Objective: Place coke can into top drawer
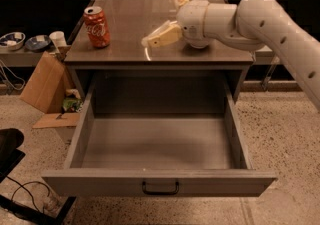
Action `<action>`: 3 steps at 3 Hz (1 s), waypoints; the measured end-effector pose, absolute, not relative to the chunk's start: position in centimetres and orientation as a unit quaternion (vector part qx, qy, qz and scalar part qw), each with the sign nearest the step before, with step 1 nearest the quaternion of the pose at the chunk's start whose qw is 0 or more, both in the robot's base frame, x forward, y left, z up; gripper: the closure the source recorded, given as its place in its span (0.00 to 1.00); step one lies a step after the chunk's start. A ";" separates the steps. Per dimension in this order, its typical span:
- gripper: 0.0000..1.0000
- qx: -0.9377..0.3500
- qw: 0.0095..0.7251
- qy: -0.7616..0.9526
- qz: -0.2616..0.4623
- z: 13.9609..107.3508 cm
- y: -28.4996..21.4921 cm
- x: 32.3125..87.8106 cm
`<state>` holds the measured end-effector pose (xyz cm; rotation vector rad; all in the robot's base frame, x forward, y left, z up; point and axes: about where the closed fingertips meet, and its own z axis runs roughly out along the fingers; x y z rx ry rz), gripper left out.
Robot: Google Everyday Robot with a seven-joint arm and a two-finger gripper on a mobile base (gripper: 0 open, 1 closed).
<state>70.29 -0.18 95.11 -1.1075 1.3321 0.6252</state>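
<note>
The gripper point(159, 18) hovers over the middle of the grey cabinet top point(125, 49), its two cream fingers point(162, 35) spread wide and holding nothing. The white arm point(260, 16) reaches in from the right, roughly level. The coke can point(97, 27) stands upright near the top's left edge, well apart from the gripper. Below, the top drawer point(155, 144) is pulled fully open. A cardboard box point(42, 84) leans at the left on the speckled floor point(280, 134).
</note>
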 end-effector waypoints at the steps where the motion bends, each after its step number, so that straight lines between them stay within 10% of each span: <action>1: 0.00 -0.462 0.600 0.592 0.278 95.1 3.5 72.2; 3: 0.00 -0.406 0.608 0.620 0.284 91.8 9.4 76.1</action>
